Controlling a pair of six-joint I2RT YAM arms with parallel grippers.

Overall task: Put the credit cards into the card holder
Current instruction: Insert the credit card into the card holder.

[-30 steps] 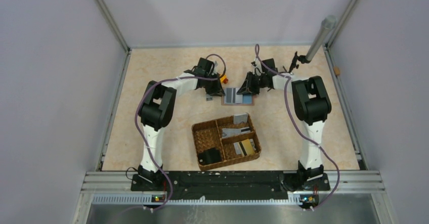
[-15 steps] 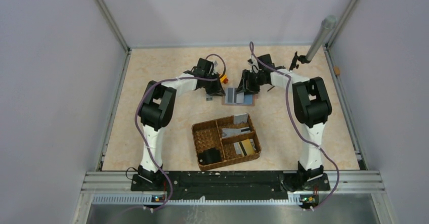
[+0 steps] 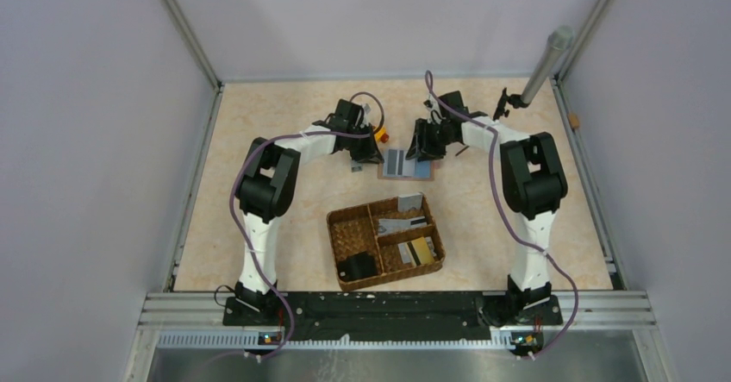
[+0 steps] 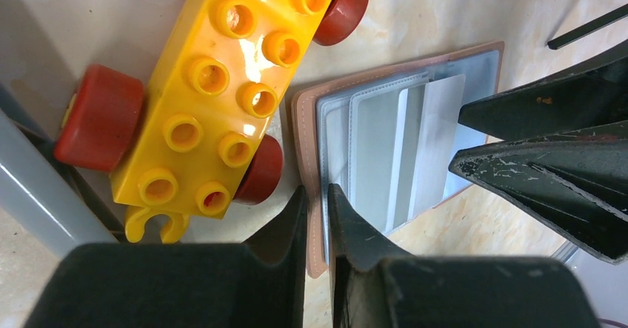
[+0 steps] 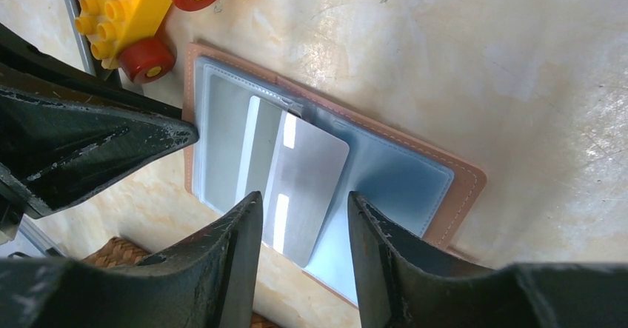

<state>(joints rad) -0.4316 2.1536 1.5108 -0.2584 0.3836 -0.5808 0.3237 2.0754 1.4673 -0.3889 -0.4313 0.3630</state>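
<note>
The card holder (image 3: 407, 165) lies open on the table, brown outside (image 5: 465, 187) and light blue inside. My left gripper (image 4: 317, 191) is shut on its brown left edge (image 4: 302, 128), pinning it. A silver credit card (image 5: 305, 176) sits partly inside a clear pocket, its free end sticking out toward the right half. My right gripper (image 5: 304, 196) is open just above that card, one finger on each side, touching nothing. More credit cards (image 3: 405, 224), grey and gold, lie in the woven basket (image 3: 343, 224).
A yellow toy brick car with red wheels (image 4: 222, 84) stands right beside the holder's left edge. A black block (image 3: 355, 266) sits in the basket's near-left compartment. A grey pole (image 3: 546, 61) rises at the back right. A small grey piece (image 3: 356, 168) lies near the left gripper.
My right gripper has opened and let go of the silver card, which stays partly in the pocket, and it has drawn back slightly. The left gripper keeps its hold.
</note>
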